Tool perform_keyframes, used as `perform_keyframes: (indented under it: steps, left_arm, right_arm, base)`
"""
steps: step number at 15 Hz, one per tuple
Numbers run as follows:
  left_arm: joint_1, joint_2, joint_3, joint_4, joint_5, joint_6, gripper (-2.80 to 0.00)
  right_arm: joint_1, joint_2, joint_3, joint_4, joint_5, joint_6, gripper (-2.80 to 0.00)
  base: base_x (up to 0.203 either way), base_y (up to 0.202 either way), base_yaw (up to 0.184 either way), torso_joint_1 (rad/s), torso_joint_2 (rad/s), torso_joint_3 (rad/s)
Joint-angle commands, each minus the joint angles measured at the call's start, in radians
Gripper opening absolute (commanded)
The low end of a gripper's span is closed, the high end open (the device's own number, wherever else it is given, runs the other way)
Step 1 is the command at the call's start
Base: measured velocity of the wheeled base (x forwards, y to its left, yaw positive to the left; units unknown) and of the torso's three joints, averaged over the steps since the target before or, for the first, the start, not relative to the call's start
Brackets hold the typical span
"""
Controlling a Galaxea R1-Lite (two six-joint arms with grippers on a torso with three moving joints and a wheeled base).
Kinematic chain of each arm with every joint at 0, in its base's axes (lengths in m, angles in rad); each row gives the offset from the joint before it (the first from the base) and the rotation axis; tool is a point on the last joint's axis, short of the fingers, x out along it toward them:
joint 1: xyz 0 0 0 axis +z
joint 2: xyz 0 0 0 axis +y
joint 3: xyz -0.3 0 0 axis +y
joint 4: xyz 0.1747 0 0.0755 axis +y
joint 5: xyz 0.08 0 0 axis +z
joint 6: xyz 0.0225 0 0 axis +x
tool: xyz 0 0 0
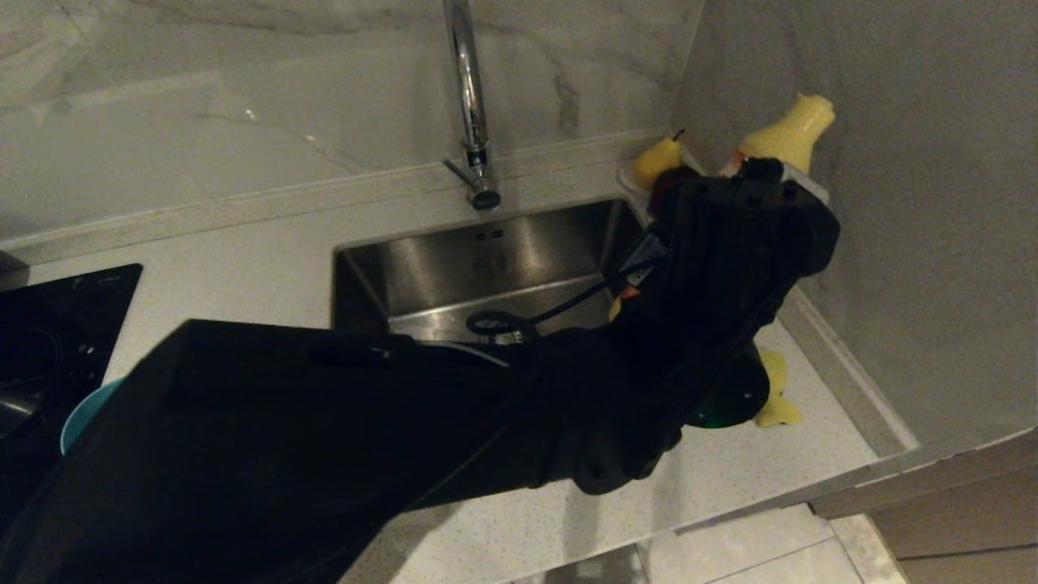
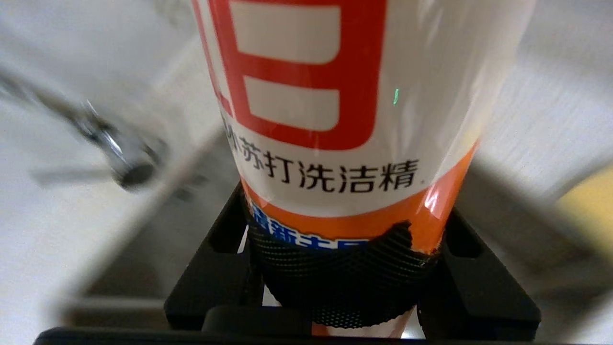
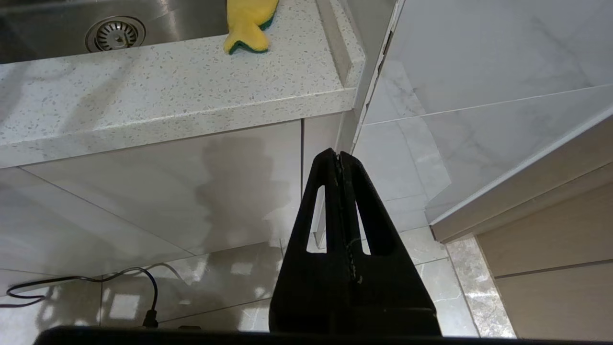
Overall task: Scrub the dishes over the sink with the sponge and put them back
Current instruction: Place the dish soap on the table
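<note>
Clearly you're early on: your left hand grips a dish-soap bottle above the sink, the sponge lies untouched on the bench, and your right hand, fingers pressed together, hangs parked below.

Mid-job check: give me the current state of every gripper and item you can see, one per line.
left gripper: shut on the dish soap bottle, above the sink's right edge.
dish soap bottle: held, lifted off the counter.
right gripper: shut, empty, parked below the counter.
sponge: lying untouched on the counter right of the sink.
sink: no dish visible inside.
teal bowl: on the counter, mostly hidden.
</note>
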Motion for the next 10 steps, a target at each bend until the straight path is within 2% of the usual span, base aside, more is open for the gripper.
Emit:
perform_keyframes:
  steps: [1, 6, 10]
  left_arm:
    - [0.001, -0.084, -0.009, 0.005, -0.01, -0.179, -2.8]
    - [0.0, -0.24, -0.008, 0.013, -0.118, -0.197, -2.8]
    - [0.001, -0.363, -0.007, 0.063, -0.204, -0.248, -2.8]
  right_arm:
    - [0.0, -0.002, 0.0, 0.0, 0.0, 0.0, -2.8]
    - [0.0, -0.002, 0.0, 0.0, 0.0, 0.0, -2.8]
    - [0.0, -0.002, 0.0, 0.0, 0.0, 0.0, -2.8]
  base:
    - [0.0, 0.0, 0.0, 0.0, 0.0, 0.0]
    - [0.0, 0.0, 0.0, 0.0, 0.0, 0.0]
    - [0.0, 0.0, 0.0, 0.0, 0.0, 0.0]
